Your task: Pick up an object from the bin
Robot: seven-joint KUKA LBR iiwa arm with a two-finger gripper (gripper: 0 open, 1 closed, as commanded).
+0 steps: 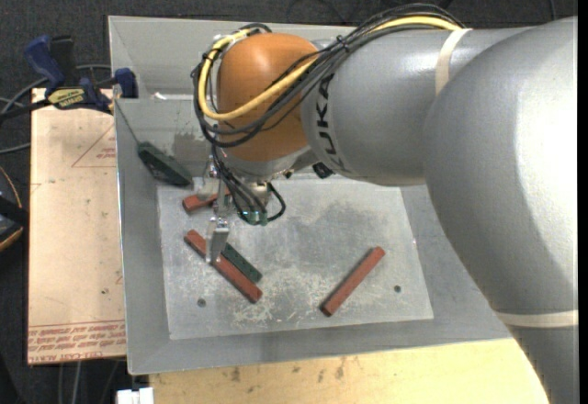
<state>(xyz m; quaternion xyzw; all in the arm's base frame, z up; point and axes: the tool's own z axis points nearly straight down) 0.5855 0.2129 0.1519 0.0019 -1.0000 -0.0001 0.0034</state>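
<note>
Arm: reaching in from the right, its orange cover (262, 99) hanging over the bin's back-left part, yellow and black cables (276, 85) looping across it.
Gripper (219, 246): pointing straight down, its tip sitting low over the left half of the bin (312, 237) floor.
Claw state: cannot tell from where I am standing; the tip is reading as one narrow pale blade.
Thing under the gripper: a long red bar (241, 284), lying diagonally on the front-left floor; the tip is meeting it near its upper-left half.
Neighbour: a dark green bar (244, 265), lying against the red bar's right side, just beside the tip.
Also near: a short red block (196, 203), lying just behind the gripper.
Left wall: a dark flat piece (163, 163), leaning tilted at the wall's foot.
Further off: a second red bar (353, 280), lying alone, well apart at front right.
</note>
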